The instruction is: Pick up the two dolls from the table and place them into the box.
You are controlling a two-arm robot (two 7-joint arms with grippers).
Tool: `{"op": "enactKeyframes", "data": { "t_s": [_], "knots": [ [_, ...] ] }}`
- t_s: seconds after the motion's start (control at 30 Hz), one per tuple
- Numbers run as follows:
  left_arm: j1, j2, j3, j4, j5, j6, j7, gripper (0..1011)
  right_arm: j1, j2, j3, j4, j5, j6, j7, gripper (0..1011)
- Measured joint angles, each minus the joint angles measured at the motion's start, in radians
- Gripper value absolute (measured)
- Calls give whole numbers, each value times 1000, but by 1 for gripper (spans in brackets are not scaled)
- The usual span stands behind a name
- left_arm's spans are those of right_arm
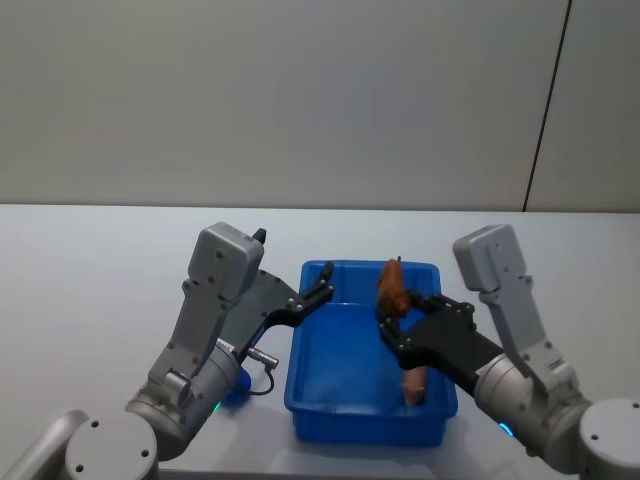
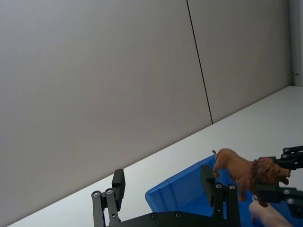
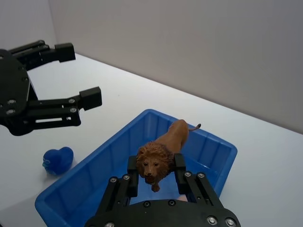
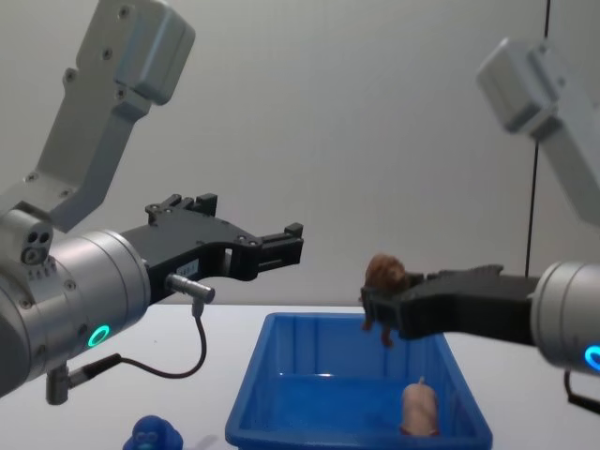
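The right hand [image 3: 156,163] grips the brown doll [image 3: 173,137] by the neck, low over the box [image 1: 350,425]. Dropped from there, it would not fall far. The left hand [image 1: 322,282] hangs open above the box's left rim.

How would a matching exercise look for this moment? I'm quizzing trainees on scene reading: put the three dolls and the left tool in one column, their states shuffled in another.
Column one
1. brown lion doll
2. pink doll
3. blue doll
4. left tool

Column two
A. on the table beside the box
B. open, holding nothing
C. gripped by the right tool above the box
D. inside the box

Pairs: 1-C, 2-D, 3-A, 4-B
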Motion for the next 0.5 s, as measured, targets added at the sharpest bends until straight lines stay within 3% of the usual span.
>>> {"op": "enactKeyframes", "data": {
  "t_s": [0.07, 0.4, 0.47, 0.5],
  "knots": [
    [0, 0, 0, 0, 0, 0, 0, 1001, 4, -4, -3, 11, -6, 2, 1, 440],
    [0, 0, 0, 0, 0, 0, 0, 1001, 19, -20, -19, 65, -40, 4, 7, 772],
    [0, 0, 0, 0, 0, 0, 0, 1001, 19, -20, -20, 69, -43, 0, 8, 792],
    [0, 0, 0, 0, 0, 0, 0, 1001, 19, -19, -20, 69, -44, -6, 8, 863]
  ]
}}
